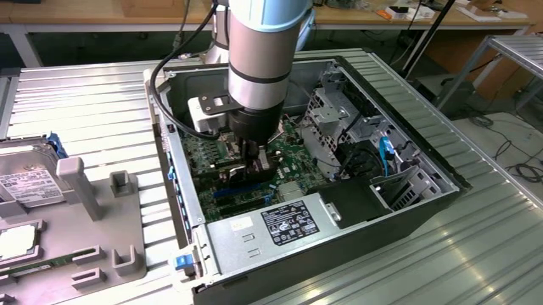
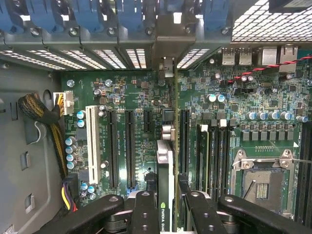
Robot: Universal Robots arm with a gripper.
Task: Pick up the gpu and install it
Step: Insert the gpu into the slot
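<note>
The gripper (image 2: 165, 207) clamps the gpu (image 2: 165, 180) on edge, upright above the motherboard (image 2: 122, 105) inside the open computer case (image 1: 398, 210), so its connector is over a blue slot (image 2: 184, 141).

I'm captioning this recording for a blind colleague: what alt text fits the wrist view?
The black gripper holds a thin black graphics card edge-on, standing upright over a green motherboard inside an open computer case. Long black expansion slots and one white slot lie beside the card.
</note>
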